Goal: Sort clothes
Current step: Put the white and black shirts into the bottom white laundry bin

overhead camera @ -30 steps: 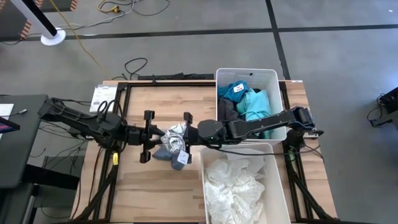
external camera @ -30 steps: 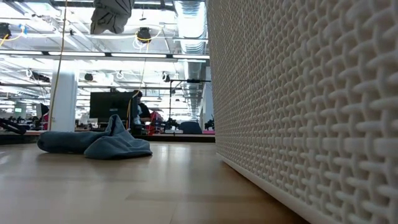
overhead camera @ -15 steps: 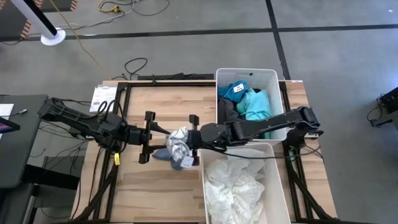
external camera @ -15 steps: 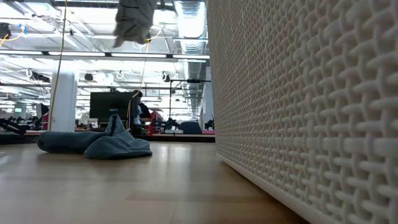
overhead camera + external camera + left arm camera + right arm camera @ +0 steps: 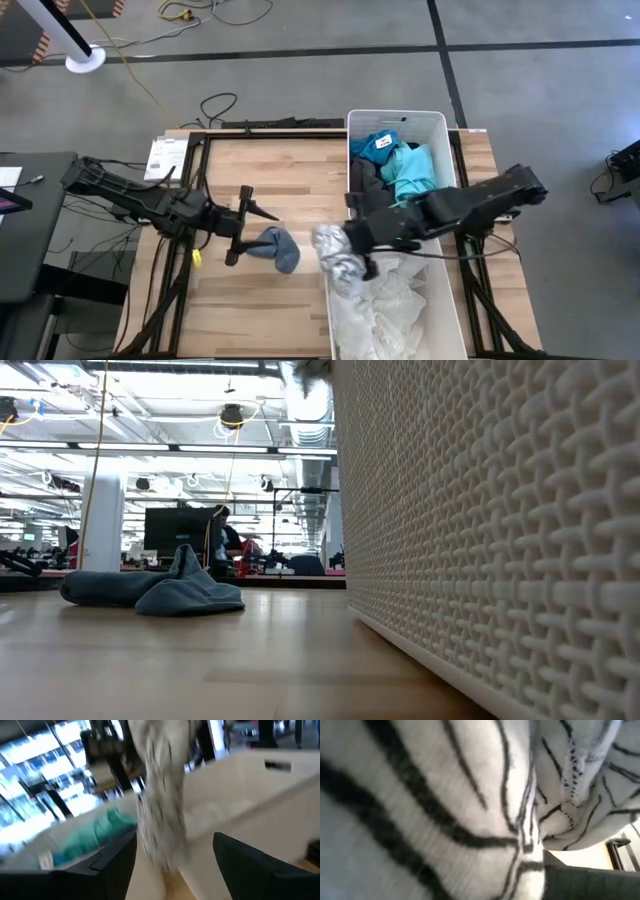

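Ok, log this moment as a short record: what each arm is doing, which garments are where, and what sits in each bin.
right gripper: at the near bin's left rim, fingers shut on the white leaf-print garment
left gripper: over the table, fingers open, empty
grey-blue garment: lying on the wooden table, beside the left gripper
near bin: holds white clothes
far bin: holds teal and dark clothes
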You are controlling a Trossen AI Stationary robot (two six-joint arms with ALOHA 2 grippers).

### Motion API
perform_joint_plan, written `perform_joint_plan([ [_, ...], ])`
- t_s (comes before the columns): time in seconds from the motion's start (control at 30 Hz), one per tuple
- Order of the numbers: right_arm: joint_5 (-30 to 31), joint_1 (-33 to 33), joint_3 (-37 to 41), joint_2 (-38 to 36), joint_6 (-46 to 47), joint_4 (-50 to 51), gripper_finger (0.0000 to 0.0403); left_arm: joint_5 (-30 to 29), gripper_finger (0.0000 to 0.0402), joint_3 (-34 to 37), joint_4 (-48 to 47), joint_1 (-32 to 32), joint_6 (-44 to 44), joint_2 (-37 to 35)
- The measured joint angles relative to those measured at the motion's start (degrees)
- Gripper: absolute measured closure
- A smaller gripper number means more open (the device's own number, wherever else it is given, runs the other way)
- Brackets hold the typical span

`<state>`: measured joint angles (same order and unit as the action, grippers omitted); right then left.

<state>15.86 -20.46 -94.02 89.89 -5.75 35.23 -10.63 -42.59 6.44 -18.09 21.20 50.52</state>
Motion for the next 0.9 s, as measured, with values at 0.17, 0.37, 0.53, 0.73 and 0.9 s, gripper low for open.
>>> perform_joint_plan([
  [0.17, 0.0, -5.3, 0.0, -4.8, 1.3, 9.5, 0.0368, -0.1, 0.0146, 0.0, -8.5, 0.0, -4.5, 0.0],
  [0.37, -0.1, -11.8, 0.0, -9.1, 12.0, 20.2, 0.0364, -0.2, 0.0146, 0.0, -17.2, 0.0, -8.9, 0.1],
  [0.53, -0.9, -15.9, 0.0, -9.1, 26.8, 31.7, 0.0362, -0.2, 0.0146, 0.0, -24.0, 0.0, -12.5, 0.1],
  [0.73, -1.0, -19.7, 0.0, -5.4, 37.7, 38.8, 0.0361, 0.2, 0.0146, 1.1, -29.3, 0.0, -18.0, 1.6],
  [0.9, -1.1, -21.2, 0.0, -1.8, 39.8, 39.2, 0.0361, 4.6, 0.0146, 4.1, -29.4, 0.0, -21.8, 5.4],
])
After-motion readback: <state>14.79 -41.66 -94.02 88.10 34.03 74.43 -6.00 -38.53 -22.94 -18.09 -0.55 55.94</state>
